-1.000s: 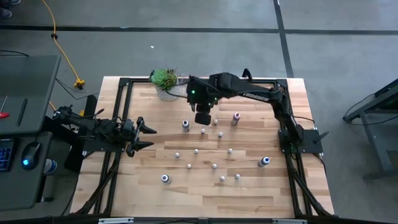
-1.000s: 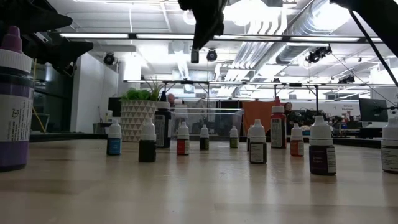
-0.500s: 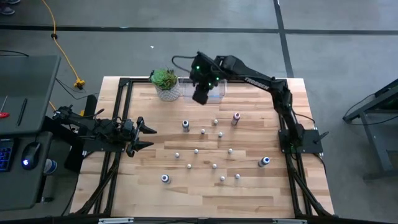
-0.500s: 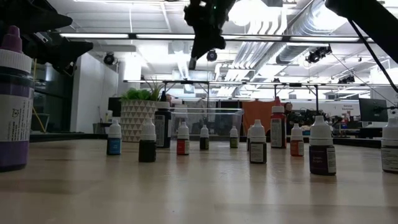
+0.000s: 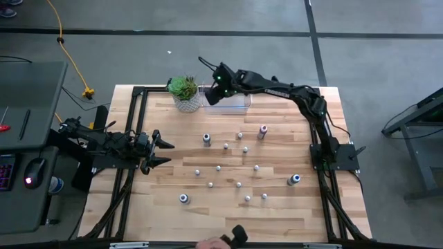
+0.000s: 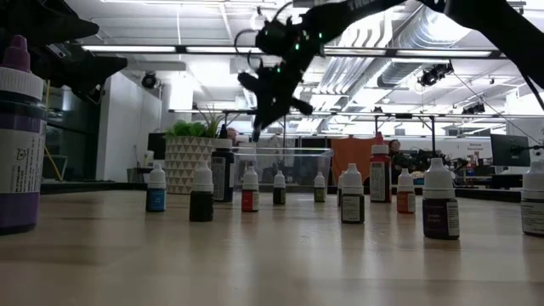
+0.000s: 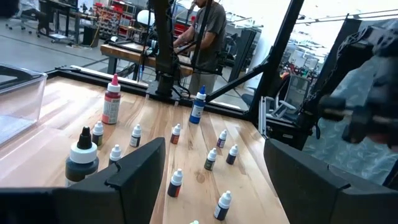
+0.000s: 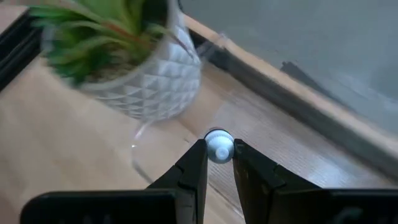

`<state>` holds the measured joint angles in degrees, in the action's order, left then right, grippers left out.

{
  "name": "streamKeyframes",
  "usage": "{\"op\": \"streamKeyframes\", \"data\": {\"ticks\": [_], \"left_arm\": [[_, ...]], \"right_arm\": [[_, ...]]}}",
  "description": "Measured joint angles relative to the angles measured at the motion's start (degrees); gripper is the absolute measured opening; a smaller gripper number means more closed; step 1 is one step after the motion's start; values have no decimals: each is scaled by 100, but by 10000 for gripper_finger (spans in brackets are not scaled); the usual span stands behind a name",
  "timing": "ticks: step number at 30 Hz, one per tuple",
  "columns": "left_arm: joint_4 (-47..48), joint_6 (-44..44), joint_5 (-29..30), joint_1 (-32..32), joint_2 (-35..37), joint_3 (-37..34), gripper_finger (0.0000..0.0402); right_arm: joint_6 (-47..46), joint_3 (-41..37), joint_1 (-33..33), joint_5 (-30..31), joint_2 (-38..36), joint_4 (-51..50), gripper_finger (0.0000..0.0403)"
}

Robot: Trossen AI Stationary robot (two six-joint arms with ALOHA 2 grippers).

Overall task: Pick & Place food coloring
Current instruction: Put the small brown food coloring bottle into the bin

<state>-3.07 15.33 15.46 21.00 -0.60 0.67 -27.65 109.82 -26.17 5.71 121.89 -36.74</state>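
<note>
Right jaws (image 8: 217, 163) pinch small white-capped food coloring bottle (image 8: 218, 146); we see them held over clear bin (image 5: 232, 101), just beside potted plant (image 5: 184, 88) at counter (image 5: 166, 187) far edge. Remaining bottles (image 5: 239, 185) stand scattered upright mid-counter, one with blue top and one with purple top nearer front. Left jaws (image 5: 160, 150) spread wide, empty, hovering at counter's left side, well apart from bottles.

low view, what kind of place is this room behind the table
Most likely a robotics lab or workshop. Exposed ducts and strip lights run across an open ceiling, metal-framed benches stand behind the table, and a person works at a cluttered bench in the left wrist view.
</note>
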Motion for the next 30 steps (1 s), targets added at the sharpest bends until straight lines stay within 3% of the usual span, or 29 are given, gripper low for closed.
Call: {"op": "streamKeyframes", "data": {"ticks": [8, 30], "left_arm": [[0, 0, 0, 0, -1, 0, 271], [2, 0, -37, 0, 0, 0, 271]], "right_arm": [[-839, -488, -80, 303, 53, 405, 62], [-646, -284, -849, 156, 233, -1055, 62]]}}
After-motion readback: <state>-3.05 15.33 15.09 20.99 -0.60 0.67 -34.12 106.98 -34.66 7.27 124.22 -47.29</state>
